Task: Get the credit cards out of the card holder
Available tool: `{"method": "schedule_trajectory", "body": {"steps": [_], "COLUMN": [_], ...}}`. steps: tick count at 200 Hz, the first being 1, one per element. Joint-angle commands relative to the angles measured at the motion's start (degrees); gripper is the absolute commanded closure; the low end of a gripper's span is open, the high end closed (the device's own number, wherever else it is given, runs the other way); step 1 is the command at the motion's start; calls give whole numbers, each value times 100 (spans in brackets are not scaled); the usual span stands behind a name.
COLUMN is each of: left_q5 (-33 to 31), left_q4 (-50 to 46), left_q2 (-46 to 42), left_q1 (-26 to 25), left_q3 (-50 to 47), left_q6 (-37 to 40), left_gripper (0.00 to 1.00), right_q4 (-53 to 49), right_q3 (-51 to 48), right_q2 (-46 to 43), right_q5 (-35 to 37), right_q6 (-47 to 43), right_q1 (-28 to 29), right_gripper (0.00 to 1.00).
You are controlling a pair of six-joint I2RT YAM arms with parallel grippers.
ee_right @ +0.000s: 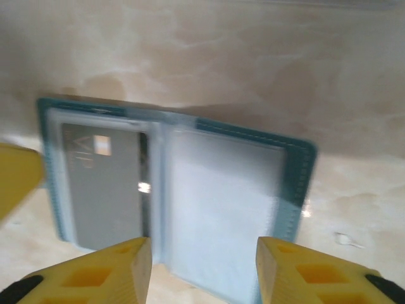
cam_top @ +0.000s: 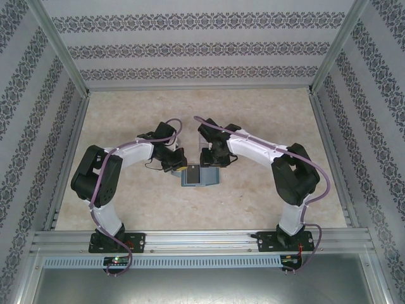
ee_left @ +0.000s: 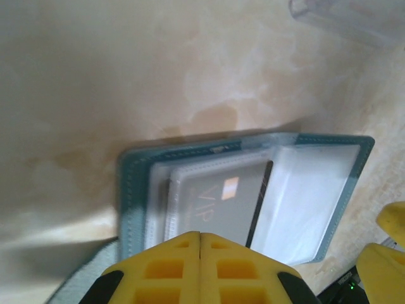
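Pale, marbled beige tabletop (cam_top: pixel 253 114). Flat on it, opened like a book, teal card holder (cam_top: pixel 201 176), just ahead of the left pincer (ee_left: pixel 200 239) and right in front of the right pincer (ee_right: pixel 204 253). Farther beyond the left pincer, off to its right, edge of a clear plastic tray (ee_left: pixel 354 16).

The card holder (ee_right: pixel 223 197) lies open (grey card (ee_right: pixel 104 190) in one pocket); right gripper (ee_right: pixel 202 254) fingers apart.

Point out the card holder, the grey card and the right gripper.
card holder (ee_right: pixel 221 202), right wrist view, clear pocket beside the card.
grey card (ee_right: pixel 104 190), right wrist view, its middle.
right gripper (ee_right: pixel 202 250), right wrist view, midway between fingertips.
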Motion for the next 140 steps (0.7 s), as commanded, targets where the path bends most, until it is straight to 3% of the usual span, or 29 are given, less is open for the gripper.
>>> {"method": "schedule_trajectory", "body": {"steps": [1, 37, 140], "left_q5": [166, 202, -28], "left_q4": [76, 219, -78], "left_q2": [-57, 84, 411], "left_q1": [-157, -233, -234], "left_q3": [70, -25, -68], "left_q6": [-190, -256, 14], "left_gripper": [97, 98, 97], "right_q4": [949, 1839, 2119], "right_q3": [-358, -624, -736], "right_q2": [-105, 165, 705], "right_q5": [-1015, -1844, -1966], "right_q6": [396, 700, 777], "right_q1": [-159, -240, -204], "right_gripper": [57, 70, 71]}}
